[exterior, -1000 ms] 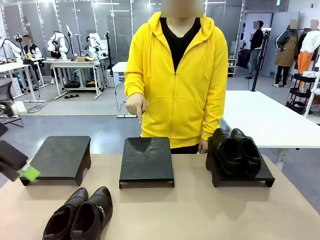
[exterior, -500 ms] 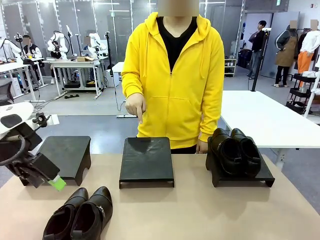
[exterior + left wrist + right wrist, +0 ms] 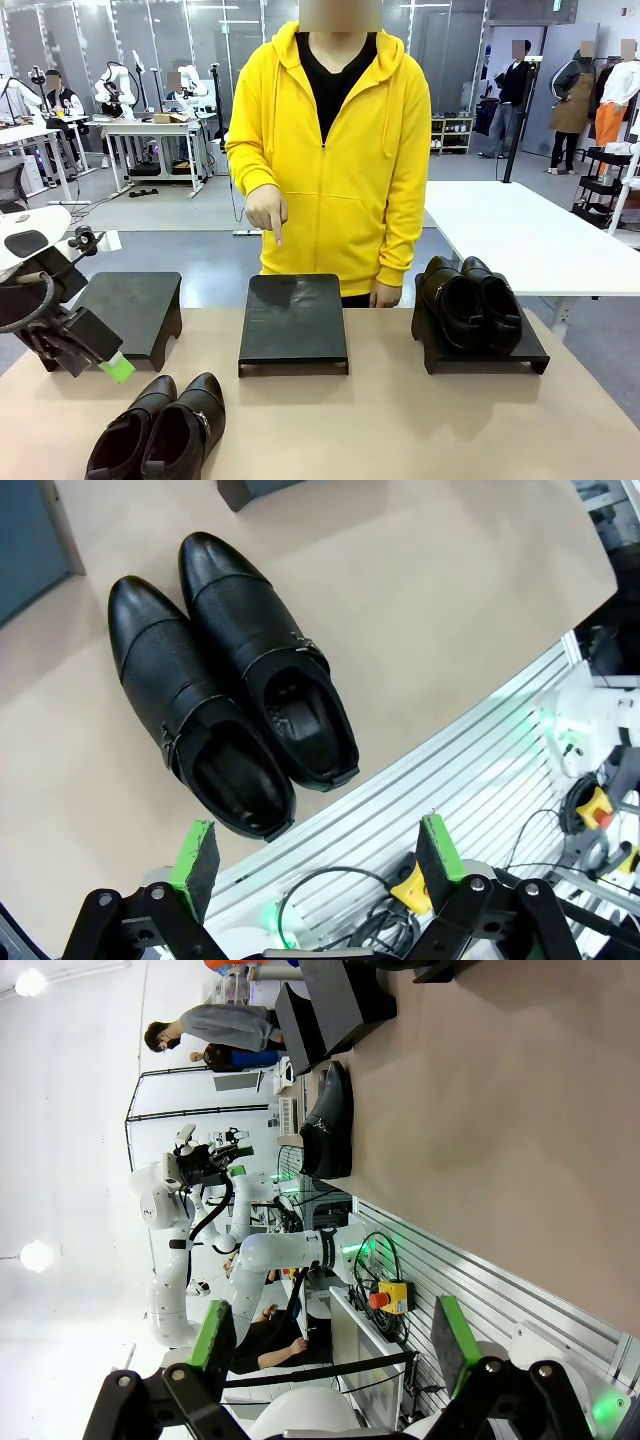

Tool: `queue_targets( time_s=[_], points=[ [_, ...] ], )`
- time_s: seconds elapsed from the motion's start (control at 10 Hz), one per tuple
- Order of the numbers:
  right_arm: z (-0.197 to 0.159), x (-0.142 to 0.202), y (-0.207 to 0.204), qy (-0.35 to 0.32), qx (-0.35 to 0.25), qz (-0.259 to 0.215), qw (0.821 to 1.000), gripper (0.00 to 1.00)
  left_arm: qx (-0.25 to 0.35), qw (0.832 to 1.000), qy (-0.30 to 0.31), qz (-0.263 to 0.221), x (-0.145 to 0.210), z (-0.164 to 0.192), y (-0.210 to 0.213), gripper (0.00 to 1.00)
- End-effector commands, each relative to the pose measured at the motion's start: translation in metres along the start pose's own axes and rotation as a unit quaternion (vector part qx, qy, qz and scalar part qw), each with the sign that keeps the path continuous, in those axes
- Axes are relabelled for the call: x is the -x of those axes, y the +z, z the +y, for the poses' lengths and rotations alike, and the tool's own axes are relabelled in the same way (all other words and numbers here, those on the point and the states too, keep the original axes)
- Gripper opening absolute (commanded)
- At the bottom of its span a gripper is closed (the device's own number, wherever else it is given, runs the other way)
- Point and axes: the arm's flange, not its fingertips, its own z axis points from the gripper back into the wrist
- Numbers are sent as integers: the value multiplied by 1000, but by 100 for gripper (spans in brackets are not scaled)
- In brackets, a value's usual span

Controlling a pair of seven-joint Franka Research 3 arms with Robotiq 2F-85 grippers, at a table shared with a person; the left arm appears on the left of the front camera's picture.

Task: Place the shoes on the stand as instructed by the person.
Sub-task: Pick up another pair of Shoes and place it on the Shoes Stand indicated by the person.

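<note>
Left gripper (image 3: 316, 830) hangs open, empty, near the loose pair (image 3: 230, 680) — the other pair (image 3: 470, 302) already sits on the right stand (image 3: 535, 352); half remains.

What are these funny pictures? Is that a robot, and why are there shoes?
Yes, it is a robot with two white arms, and each arm ends in a black hand with two green-tipped fingers. The big picture comes from a camera between the arms. It looks across the beige table at a person in a yellow hoodie. Two little wrist cameras took the other pictures. One looks past the left hand at a pair of shiny black leather shoes lying on the table. The other looks past the right hand and is tipped sideways. Three flat black stands sit on the table: the left stand, the middle stand and the right stand, which carries another pair of black shoes. The person's finger points down toward the middle stand. Both hands are open and hold nothing.
</note>
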Motion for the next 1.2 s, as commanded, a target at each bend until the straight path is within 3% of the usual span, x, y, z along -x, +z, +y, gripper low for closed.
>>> queue_targets(
  time_s=[0.0, 0.1, 0.2, 0.4, 0.7, 1.1],
  points=[
    [0, 4, -2, 3, 8, -2, 1000, 100, 0, 1000, 0, 0, 0, 1, 1, 100],
    [0, 4, -2, 3, 8, -2, 1000, 100, 0, 1000, 0, 0, 0, 0, 0, 100],
    [0, 4, -2, 3, 8, -2, 1000, 100, -5, 999, 4, 38, -6, -1, -13, 100],
    [0, 4, -2, 3, 8, -2, 1000, 100, -23, 995, 59, 77, -25, -6, -35, 100],
    [0, 4, -2, 3, 8, -2, 1000, 100, -54, 987, 114, 103, -39, 2, -69, 100],
    [0, 4, -2, 3, 8, -2, 1000, 100, -88, 969, 205, 106, -27, 4, -107, 100]
  ],
)
